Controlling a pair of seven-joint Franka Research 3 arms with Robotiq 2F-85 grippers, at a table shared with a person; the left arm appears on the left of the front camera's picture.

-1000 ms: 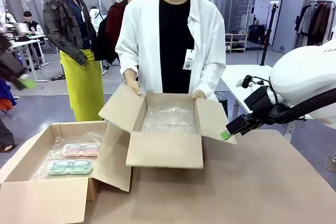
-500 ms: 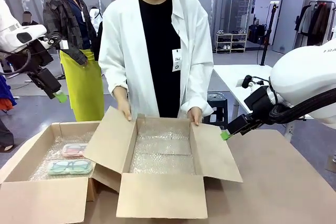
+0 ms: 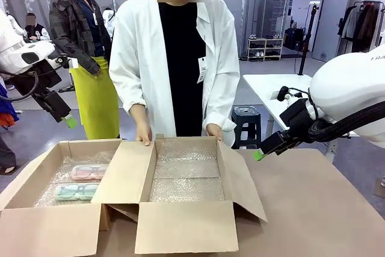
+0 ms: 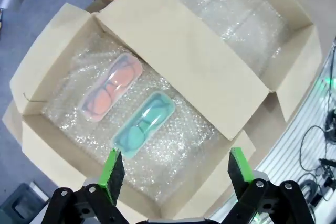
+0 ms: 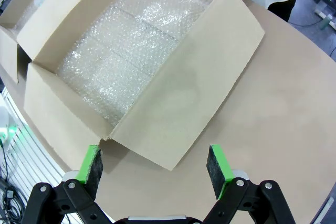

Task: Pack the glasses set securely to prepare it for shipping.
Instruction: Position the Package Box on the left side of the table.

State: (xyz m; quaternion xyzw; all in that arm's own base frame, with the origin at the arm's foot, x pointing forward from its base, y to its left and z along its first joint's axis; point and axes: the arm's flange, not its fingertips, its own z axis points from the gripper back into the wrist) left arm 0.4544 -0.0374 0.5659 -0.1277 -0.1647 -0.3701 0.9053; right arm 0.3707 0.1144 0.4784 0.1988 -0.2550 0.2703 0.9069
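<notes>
Since the earlier frames, the bubble-lined open cardboard shipping box [image 3: 186,194] has come down flat onto the brown table [image 3: 313,209] and closer to me, and my left arm has swung in at the upper left of the front view.

Nearest, at the bottom edge of each wrist view, my left gripper [image 4: 176,174] and right gripper [image 5: 155,169] both stand spread wide, holding nothing. The left gripper hangs above the second open cardboard box [image 3: 36,209] at the lower left of the front view. On its bubble-wrap floor lie the mint green translucent glasses case [image 4: 143,123], nearer the fingers, and the pink translucent glasses case [image 4: 112,86] just beyond it, side by side and not touching. The right gripper hangs over the table beside the shipping box's outer flap.

Farther off, the person in the white coat [image 3: 180,58] rests both hands on the shipping box's far rim.

Procedure, as judged: descend on the mint case first, align the pads across its short width, close gently, lift clear of the flap between the boxes, then place it flat on the lining.
</notes>
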